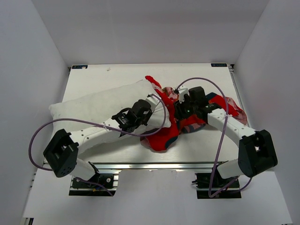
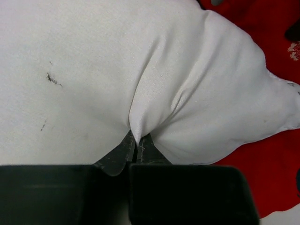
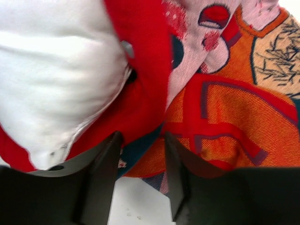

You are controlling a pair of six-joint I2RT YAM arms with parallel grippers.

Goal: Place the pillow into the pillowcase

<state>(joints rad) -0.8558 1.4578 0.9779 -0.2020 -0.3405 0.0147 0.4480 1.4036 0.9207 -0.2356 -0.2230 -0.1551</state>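
You have the pillow (image 1: 101,105) lying on the table (image 1: 197,70), stretching left from the pillowcase (image 1: 164,136). The pillow's right end sits in the pillowcase's crumpled opening. The rest of the pillowcase is bunched to the right of that end.

Pillow (image 1: 93,107) white; pillowcase (image 1: 161,136) red w/ print.

Bright, even overhead light, soft shadows; wrist views perhaps slightly blurred.
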